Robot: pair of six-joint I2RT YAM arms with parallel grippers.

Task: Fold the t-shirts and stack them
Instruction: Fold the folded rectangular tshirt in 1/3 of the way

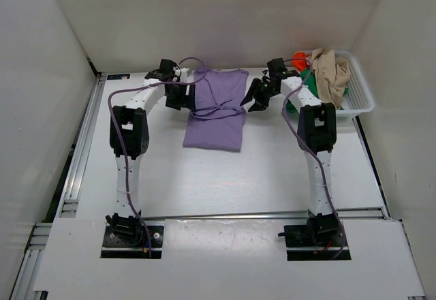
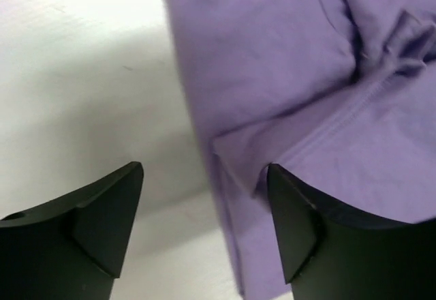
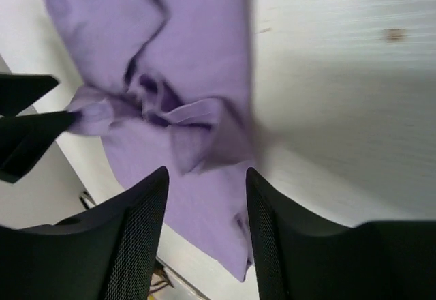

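Lilac t-shirt (image 1: 216,109) lies partly folded at upper centre of the surface (image 1: 204,184), left jaws and right jaws open and empty at its sides; other t-shirts (image 1: 332,75) heaped in basket (image 1: 361,103), upper right.

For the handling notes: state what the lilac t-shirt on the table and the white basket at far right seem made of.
Lilac purple cloth t-shirt: soft, matte knit fabric, likely cotton; it bunches into creases and shows a stitched hem. White mesh basket: probably rigid moulded plastic, smooth finish; its open lattice walls hold their shape.
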